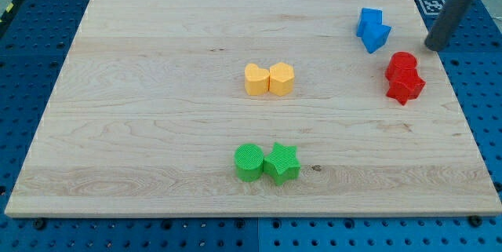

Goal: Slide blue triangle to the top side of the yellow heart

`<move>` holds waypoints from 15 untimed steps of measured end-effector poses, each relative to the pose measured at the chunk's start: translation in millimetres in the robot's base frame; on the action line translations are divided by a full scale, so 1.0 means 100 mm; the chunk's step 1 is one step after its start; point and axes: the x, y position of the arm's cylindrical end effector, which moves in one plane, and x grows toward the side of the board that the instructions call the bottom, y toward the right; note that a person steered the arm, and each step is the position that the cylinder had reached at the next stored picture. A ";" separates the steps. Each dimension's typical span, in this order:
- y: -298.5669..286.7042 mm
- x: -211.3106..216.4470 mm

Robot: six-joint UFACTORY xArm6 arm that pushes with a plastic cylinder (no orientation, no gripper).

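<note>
My tip (432, 47) sits off the surface (157, 63), right of the two touching blue blocks (373, 29); the blue triangle (378, 37) looks the lower one. No gripper fitted. Risk: pushing left drags both toward yellow heart (256, 79).

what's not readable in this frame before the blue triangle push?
- Rod: its upper part is cut off by the camera view's top edge; my tip shows, right of the blue blocks.
- Blue pair: blue triangle and the other blue block touch; their shared faces are hidden.
- Two yellow blocks touch; which is the heart is hard to tell.
- Two red blocks overlap; the star hides part of the cylinder.
</note>
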 end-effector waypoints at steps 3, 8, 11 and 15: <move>-0.75 -0.29; -1.75 -0.27; -1.86 -0.16; -2.83 -0.10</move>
